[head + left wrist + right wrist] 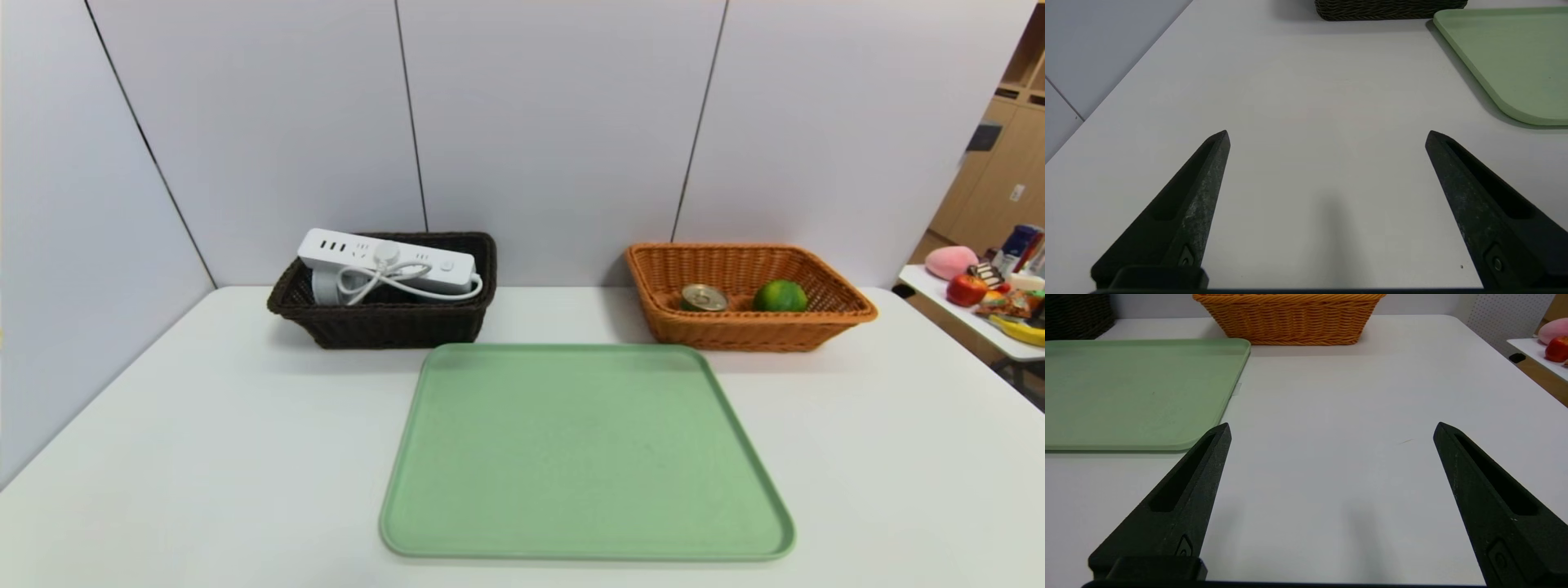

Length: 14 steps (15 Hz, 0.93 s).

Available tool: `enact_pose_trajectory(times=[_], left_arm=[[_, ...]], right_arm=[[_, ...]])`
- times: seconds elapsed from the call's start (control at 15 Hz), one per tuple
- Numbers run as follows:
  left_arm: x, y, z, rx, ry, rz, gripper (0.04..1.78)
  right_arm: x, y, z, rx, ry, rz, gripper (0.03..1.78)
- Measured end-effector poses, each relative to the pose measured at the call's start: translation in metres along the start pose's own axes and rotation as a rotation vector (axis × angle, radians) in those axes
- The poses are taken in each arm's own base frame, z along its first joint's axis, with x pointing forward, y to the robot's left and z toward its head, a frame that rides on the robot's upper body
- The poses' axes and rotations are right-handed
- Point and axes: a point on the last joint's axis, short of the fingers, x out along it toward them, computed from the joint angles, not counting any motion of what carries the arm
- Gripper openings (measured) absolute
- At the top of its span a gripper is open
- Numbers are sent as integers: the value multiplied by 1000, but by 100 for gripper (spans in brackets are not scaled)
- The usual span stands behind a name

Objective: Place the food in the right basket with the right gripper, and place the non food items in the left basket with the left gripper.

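Observation:
The dark brown basket [384, 322] stands at the back left and holds the white power strip [388, 261] with its coiled cord; a whitish round thing [326, 287] shows under it, and the towel and glass dish are hidden. The orange basket [747, 331] at the back right holds the green fruit [780, 296] and the small tin [704, 298]. My left gripper [1327, 136] is open and empty, low over the bare table near the front left. My right gripper [1332, 428] is open and empty over the table at the front right. Neither arm shows in the head view.
A light green tray [588, 449] lies empty in the middle of the white table; its edge shows in the left wrist view [1515, 110] and the right wrist view [1126, 443]. A side table [980, 314] with assorted foods stands far right. Grey wall panels close the back and left.

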Motion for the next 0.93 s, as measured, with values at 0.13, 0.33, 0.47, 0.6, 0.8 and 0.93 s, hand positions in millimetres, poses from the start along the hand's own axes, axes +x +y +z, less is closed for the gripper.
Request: enact_pose_trajectory(times=[0.13, 0.33, 0.47, 0.6, 0.8, 0.93], left_arm=[[0, 0, 0, 0, 0, 0, 169], [0, 0, 0, 0, 0, 0, 169], [0, 0, 0, 0, 0, 0, 169], [0, 0, 0, 0, 0, 0, 169], [0, 0, 0, 0, 0, 0, 169], [0, 0, 0, 0, 0, -1, 169]], right_arm=[[0, 0, 0, 1, 0, 0, 171], [0, 0, 0, 1, 0, 0, 171], [0, 0, 0, 1, 0, 1, 171], [0, 0, 0, 1, -1, 1, 171], [0, 0, 0, 1, 0, 0, 171], [0, 0, 0, 1, -1, 0, 171]])
